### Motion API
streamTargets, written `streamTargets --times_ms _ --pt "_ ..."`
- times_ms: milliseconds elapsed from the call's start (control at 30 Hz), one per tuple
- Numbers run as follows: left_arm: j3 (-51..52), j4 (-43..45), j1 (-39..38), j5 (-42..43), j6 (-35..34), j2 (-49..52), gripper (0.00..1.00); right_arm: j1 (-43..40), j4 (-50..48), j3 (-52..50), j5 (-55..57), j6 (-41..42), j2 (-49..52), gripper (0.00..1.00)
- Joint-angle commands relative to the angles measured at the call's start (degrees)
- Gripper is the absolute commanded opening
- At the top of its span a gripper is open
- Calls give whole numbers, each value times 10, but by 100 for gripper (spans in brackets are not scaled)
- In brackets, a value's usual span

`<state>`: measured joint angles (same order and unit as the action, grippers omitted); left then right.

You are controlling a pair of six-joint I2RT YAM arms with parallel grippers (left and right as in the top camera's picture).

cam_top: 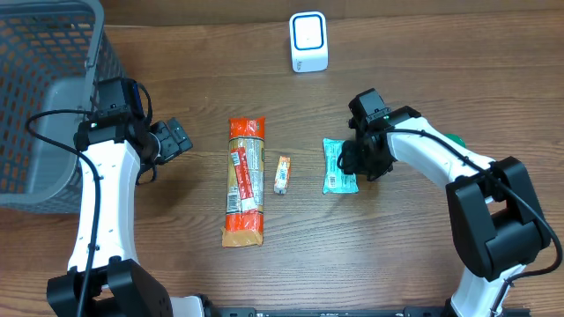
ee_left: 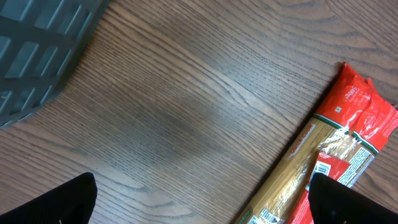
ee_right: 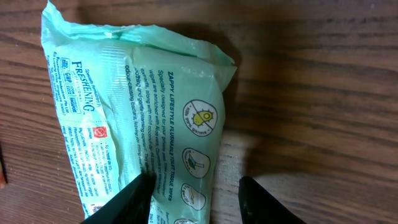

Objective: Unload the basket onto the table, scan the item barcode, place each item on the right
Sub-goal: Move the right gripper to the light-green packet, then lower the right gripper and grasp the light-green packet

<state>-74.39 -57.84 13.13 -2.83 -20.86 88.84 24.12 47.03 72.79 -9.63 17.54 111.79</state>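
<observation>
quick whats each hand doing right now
left hand: wide open, holding nothing
right hand: half open astride the green wipes pack, grip cannot be told

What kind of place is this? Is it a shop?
Probably a pretend shop checkout on a wooden table: there is a white scanner, a grey shopping basket, and groceries such as a pasta packet and a pack of wipes.

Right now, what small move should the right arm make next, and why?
Probably close the right gripper on the green wipes packet: its fingers stand open, straddling the packet's edge, and the packet lies flat on the table, not yet lifted for scanning.
</observation>
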Motion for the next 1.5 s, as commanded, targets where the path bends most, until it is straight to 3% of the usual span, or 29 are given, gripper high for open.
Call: streamTargets --times_ms 0,300,967,1267,1467 --pt "0 0 0 -4 -4 -1 100 0 9 -18 27 -7 1 45" --pt "0 0 0 -3 -4 -1 100 -1 9 -15 27 -7 -65 50" --pt "0 0 0 -3 -4 -1 100 -1 -23 -15 12 -16 -67 52" --pt "0 0 0 -3 -4 -1 100 -1 -18 -28 10 -15 -67 75" --pt "0 0 0 -3 -4 -1 100 -1 -58 -70 10 -15 -65 77"
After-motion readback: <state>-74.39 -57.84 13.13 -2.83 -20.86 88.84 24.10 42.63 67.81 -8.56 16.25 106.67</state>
